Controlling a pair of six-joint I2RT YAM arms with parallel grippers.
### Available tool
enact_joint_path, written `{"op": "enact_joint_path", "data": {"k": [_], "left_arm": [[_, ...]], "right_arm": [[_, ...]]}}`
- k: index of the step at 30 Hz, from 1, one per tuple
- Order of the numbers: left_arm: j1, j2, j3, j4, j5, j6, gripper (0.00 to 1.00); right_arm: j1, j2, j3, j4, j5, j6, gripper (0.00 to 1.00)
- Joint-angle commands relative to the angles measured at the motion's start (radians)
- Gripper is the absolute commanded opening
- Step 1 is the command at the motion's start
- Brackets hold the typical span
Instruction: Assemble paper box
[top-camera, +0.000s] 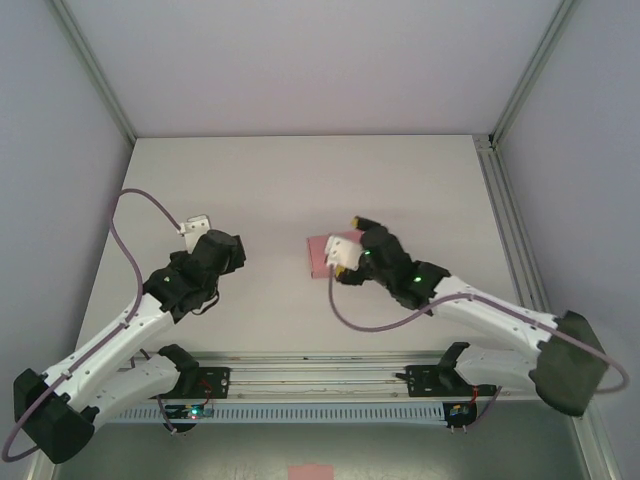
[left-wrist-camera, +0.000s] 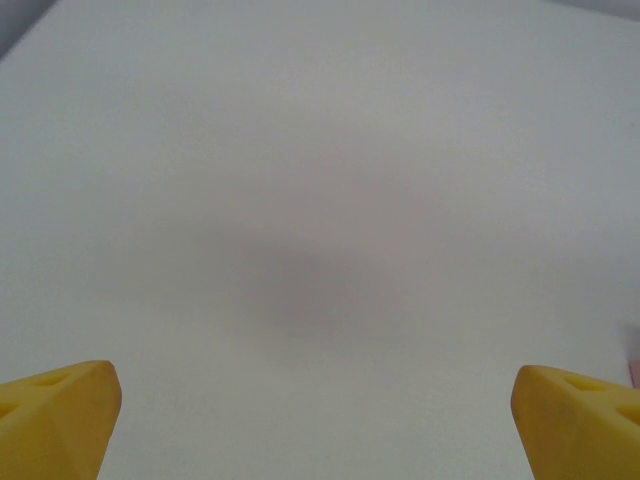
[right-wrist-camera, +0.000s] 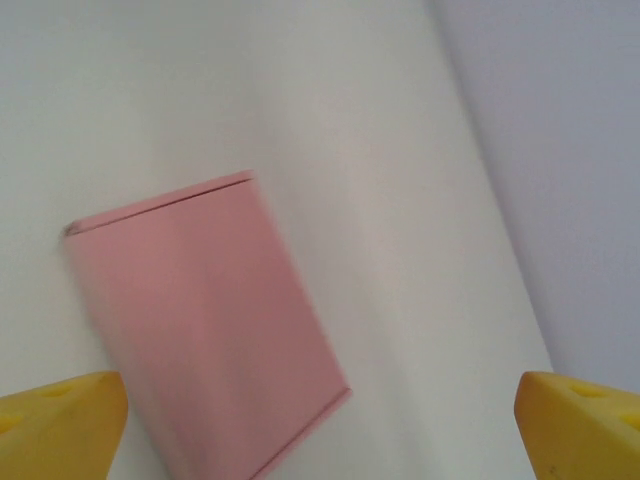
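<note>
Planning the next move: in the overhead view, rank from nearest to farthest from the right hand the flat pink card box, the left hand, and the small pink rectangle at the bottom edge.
1. Flat pink card box, just left of the right hand.
2. Left hand, farther off on the left side.
3. Small pink rectangle, cropped at the bottom edge.

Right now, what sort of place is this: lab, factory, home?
Probably a lab robot cell. A white table, walled by plain panels in aluminium framing, has the left arm and right arm bolted to a rail at its near edge, and a pink paper box lies on it.
</note>
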Motion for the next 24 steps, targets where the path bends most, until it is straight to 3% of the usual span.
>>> {"op": "enact_joint_path", "data": {"k": [1, 5, 9, 13, 18, 22, 24], "left_arm": [[0.047, 0.028, -0.057, 0.243, -0.073, 0.163, 1.00], [0.166, 0.103, -0.156, 0.530, -0.061, 0.278, 1.00], [0.272, 0.178, -0.291, 0.867, -0.023, 0.392, 1.00], [0.318, 0.188, -0.346, 1.054, 0.102, 0.466, 1.00], [0.331, 0.242, -0.361, 1.089, 0.132, 0.600, 1.00], [0.347, 0.395, -0.435, 1.347, 0.149, 0.597, 1.00], [0.359, 0.399, -0.391, 1.252, 0.182, 0.584, 1.00]], "right_arm": [[-0.191, -0.111, -0.082, 0.169, -0.044, 0.364, 0.98], [-0.476, -0.217, -0.318, 0.524, -0.031, 0.638, 0.98], [-0.617, -0.266, -0.461, 0.687, -0.051, 0.715, 0.98], [-0.639, -0.178, -0.561, 0.897, -0.052, 0.632, 0.98], [-0.649, -0.016, -0.544, 1.026, -0.091, 0.597, 0.98], [-0.655, 0.113, -0.525, 1.124, -0.110, 0.557, 0.98], [-0.658, 0.139, -0.510, 1.107, -0.109, 0.563, 0.98]]}}
